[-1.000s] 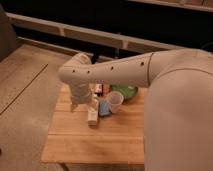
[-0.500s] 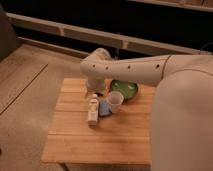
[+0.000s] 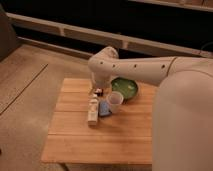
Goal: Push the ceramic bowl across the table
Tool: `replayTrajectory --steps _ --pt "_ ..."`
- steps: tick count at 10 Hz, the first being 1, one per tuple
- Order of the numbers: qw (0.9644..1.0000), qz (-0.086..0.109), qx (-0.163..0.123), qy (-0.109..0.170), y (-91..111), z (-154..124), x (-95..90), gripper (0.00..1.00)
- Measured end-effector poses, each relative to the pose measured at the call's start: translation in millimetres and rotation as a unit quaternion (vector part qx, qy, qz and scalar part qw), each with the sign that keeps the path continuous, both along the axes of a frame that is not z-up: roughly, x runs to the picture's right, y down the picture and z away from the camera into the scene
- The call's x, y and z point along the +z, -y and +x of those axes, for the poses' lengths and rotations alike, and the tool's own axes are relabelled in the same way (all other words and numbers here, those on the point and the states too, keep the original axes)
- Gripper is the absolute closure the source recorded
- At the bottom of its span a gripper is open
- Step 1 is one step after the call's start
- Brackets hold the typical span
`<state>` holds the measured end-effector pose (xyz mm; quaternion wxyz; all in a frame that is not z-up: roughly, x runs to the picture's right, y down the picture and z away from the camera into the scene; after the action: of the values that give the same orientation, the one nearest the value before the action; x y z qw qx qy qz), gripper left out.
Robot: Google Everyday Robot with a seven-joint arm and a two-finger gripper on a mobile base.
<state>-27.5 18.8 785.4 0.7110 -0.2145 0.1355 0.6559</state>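
The ceramic bowl [image 3: 125, 88] is round, shallow and bright green, and it sits on the far right part of the table [image 3: 75, 145], a small table with a light wooden plank top. My white arm reaches in from the right and bends down over the table's far side. The gripper [image 3: 98, 91] hangs just left of the bowl, well above the wood. The arm's wrist hides most of the gripper.
A white cup [image 3: 114, 102] stands just in front of the bowl. A small blue item [image 3: 103, 109] lies next to the cup. A pale bottle-like item [image 3: 93, 112] lies on its side left of that. My arm covers the table's right edge. Speckled floor lies to the left.
My arm has swung to the right, from over the table's left side to just beside the green bowl. The bowl, cup and other items have not visibly moved.
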Motion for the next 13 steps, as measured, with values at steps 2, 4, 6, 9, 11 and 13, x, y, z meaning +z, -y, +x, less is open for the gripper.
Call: replayTrajectory --steps 2,4,6,9,11,13 --pt "0.9994 0.008 -0.021 -0.027 -1.7 8.5 -2.6 0.35" --pt "0.9977 0.019 -0.039 -0.052 7.0 26.0 7.6 0.35" --pt "0.997 0.029 -0.054 -0.047 23.9 37.2 35.2 0.35" --pt "0.9962 0.046 -0.074 0.004 54.9 28.6 82.5 0.35" --pt "0.9926 0.06 -0.084 0.064 76.9 4.0 115.4 0.35" --pt "0.9883 0.066 -0.084 0.109 86.2 -23.5 130.6 0.35"
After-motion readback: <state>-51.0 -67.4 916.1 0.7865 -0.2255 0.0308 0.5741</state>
